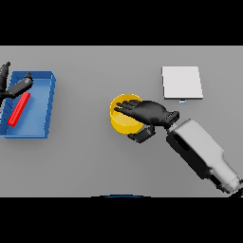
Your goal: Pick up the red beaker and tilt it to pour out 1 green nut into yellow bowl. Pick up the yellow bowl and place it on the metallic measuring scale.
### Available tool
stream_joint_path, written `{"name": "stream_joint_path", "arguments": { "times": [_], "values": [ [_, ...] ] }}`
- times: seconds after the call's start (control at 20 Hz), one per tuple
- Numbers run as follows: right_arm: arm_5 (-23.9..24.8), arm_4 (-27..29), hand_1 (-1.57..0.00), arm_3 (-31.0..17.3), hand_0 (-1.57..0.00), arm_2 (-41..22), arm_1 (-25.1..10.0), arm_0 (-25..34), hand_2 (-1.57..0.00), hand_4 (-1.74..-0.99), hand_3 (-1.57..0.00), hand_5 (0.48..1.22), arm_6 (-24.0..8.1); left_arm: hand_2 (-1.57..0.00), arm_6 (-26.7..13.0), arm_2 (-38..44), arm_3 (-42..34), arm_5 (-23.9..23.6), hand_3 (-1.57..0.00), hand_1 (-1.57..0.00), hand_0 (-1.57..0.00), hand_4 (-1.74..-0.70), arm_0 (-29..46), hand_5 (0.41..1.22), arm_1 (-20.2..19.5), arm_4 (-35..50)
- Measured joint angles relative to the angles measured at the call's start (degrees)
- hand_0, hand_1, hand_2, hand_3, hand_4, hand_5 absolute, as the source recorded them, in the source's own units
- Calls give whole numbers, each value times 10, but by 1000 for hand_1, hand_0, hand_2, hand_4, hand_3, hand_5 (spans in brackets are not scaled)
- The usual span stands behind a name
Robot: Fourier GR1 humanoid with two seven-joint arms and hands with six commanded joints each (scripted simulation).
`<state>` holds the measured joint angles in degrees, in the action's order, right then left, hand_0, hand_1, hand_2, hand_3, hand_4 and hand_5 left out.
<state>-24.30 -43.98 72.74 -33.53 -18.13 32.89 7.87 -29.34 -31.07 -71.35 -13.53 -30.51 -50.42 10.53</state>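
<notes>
Right hand [148,113] laid over the yellow bowl [124,121], fingers straight across its top and thumb beside its near wall.
The bowl sits mid-worktop [95,161], its contents hidden; the scale [182,82] lies apart. The left hand [14,86], fingers loosely spread, hovers over the blue tray [40,118] holding a red beaker [19,109].
</notes>
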Motion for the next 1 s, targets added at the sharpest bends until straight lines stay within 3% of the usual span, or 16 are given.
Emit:
{"name": "stream_joint_path", "arguments": {
  "times": [0.3,0.5,0.6,0.7,0.85,0.95,1.0],
  "values": [
    [-19,-11,1,-34,1,-19,2,20,1,-1306,1,681,10,1,7,9,16,4,1,1,1,-798,-1,736,-3,4],
    [-37,-18,1,-49,1,-30,11,40,-4,-1308,-11,729,-6,1,14,8,12,6,1,1,1,-793,2,729,-7,4],
    [-43,-20,-40,-57,-16,-33,13,43,-68,-1339,-94,784,-6,1,17,8,15,7,1,1,1,-792,-3,725,-4,3],
    [-42,-31,-236,-53,-258,-42,12,40,-233,-1387,-249,900,-18,1,13,8,6,6,1,1,1,-793,-1,722,-8,4],
    [-47,-33,-846,-52,-891,-49,13,41,-814,-1534,-594,1057,-15,1,11,10,8,5,1,1,1,-796,-2,726,-6,7],
    [-72,-21,-1107,-54,-1136,-49,11,46,-1086,-1604,-867,1116,-10,1,15,12,-2,4,1,1,1,-799,10,728,-14,11],
    [-88,-17,-1200,-50,-1223,-50,5,49,-1183,-1628,-932,1137,-6,1,12,10,-3,1,1,1,1,-799,9,727,-13,7]
  ]
}}
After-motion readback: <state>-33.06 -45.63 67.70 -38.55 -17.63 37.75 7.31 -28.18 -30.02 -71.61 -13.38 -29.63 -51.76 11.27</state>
